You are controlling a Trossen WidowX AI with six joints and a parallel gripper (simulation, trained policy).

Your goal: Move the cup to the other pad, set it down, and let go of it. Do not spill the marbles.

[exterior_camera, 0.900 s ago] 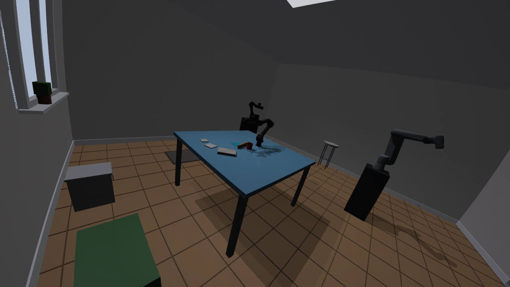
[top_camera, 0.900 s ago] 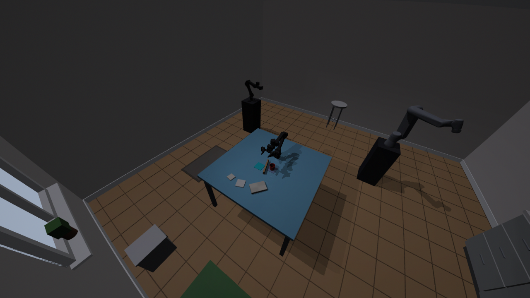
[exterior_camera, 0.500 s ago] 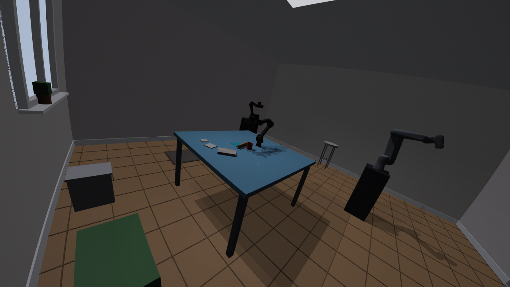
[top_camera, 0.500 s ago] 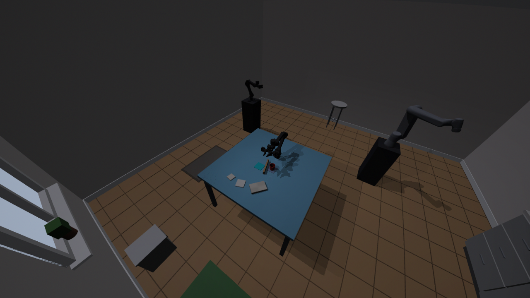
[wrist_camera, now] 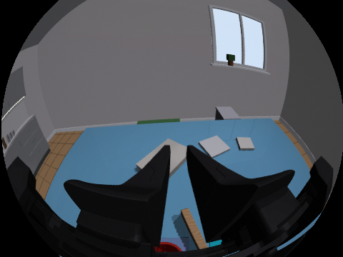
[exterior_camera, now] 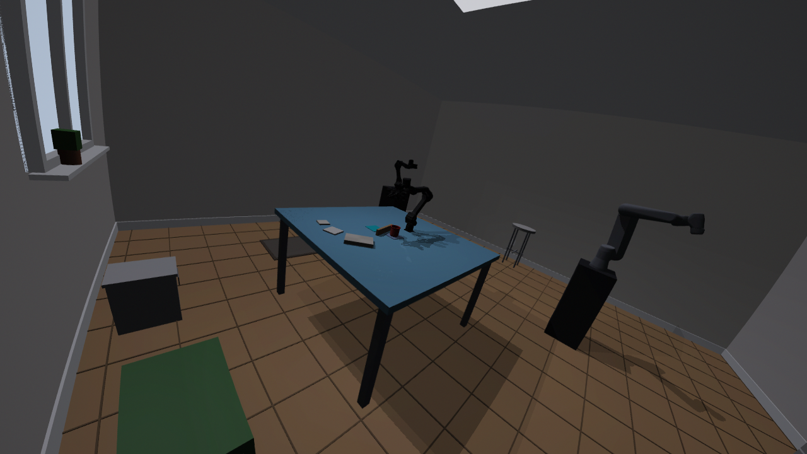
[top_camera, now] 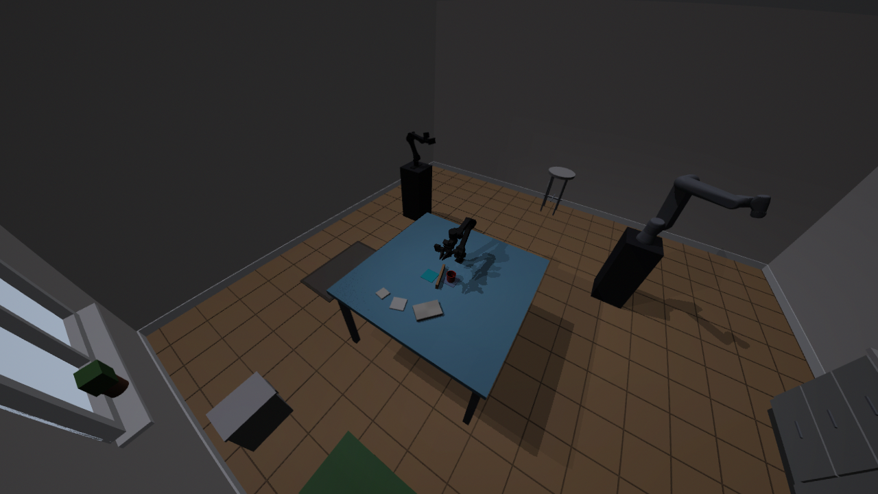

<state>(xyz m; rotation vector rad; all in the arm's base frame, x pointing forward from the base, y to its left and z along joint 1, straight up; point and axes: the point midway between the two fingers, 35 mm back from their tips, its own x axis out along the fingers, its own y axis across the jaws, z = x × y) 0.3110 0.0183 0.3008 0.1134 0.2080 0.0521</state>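
Cup (top_camera: 451,276) (exterior_camera: 394,231) (wrist_camera: 168,247), red and upright, stands on the purple pad (top_camera: 452,283) (wrist_camera: 183,243) (its inside is too dark and cut off to make out any marbles). Between it and the teal pad (top_camera: 429,276) (exterior_camera: 372,227) (wrist_camera: 215,243) a wooden bar (top_camera: 440,276) (exterior_camera: 384,229) (wrist_camera: 193,228) stands in the way. Three pale slabs lie farther off on the blue table (top_camera: 485,331) (exterior_camera: 412,270) (wrist_camera: 107,143): the large slab (top_camera: 427,311) (exterior_camera: 359,240) (wrist_camera: 151,156), the middle slab (top_camera: 398,303) (exterior_camera: 333,230) (wrist_camera: 214,145) and the small slab (top_camera: 382,293) (exterior_camera: 323,222) (wrist_camera: 245,143). The gripper (top_camera: 443,255) (wrist_camera: 178,150) is above the table, apart from the cup, its fingers a narrow gap apart (nothing between them). A potted plant (top_camera: 95,376) (exterior_camera: 66,139) (wrist_camera: 231,57) sits on the windowsill.

The jaws (top_camera: 443,257) (exterior_camera: 396,194) have drawn closer together.
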